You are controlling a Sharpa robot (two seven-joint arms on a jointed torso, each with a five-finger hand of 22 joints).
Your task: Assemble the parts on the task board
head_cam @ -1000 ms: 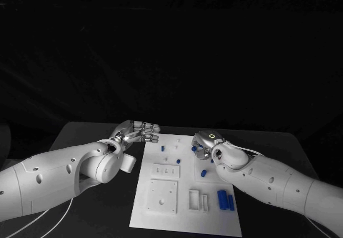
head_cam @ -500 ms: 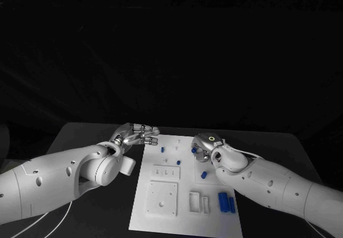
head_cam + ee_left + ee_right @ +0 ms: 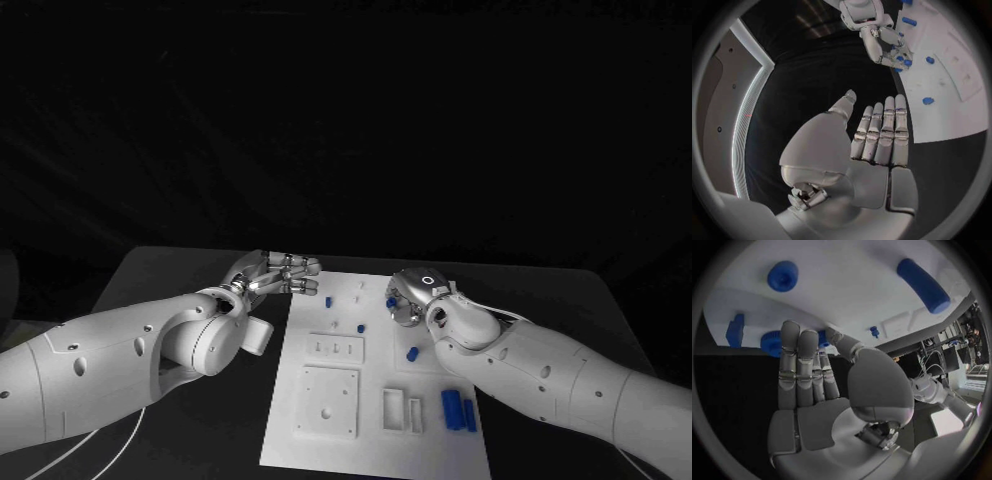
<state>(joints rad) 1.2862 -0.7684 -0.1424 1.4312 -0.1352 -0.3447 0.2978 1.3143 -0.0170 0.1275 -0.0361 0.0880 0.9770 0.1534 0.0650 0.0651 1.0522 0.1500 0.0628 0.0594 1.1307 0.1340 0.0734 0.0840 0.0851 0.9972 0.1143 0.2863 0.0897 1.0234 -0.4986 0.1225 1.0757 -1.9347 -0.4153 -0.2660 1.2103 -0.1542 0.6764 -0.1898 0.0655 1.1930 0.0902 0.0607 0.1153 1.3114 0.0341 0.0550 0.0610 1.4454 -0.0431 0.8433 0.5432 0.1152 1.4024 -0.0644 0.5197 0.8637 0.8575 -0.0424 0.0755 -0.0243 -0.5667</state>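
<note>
Head view: we log the task board, a long white plate, lying in the middle of the black table between the two arms. Small blue parts sit on it: a few near its far end by the right hand, one blue part around mid-board, and a pair of blue cylinders side by side near the right edge towards us. White raised blocks with recesses occupy the board's near half.

The right hand hovers over the board's far right corner. In the right wrist view its fingers lie straight and together, palm bare, a small blue part between thumb and fingertips; the fingertips reach close to a blue toothed disc at the board edge. We cannot tell whether they touch it. A round blue knob and a blue cylinder lie further on.

The left hand hangs just off the board's far left corner; the left wrist view shows its fingers flat, extended, holding nothing.

Our judgement: the step in hand is the right hand's pick of a part at the far end. To do it well, we would keep thumb and fingers on either side of the small blue part, close squarely, and keep the left hand ready to steady the board should it slide.
</note>
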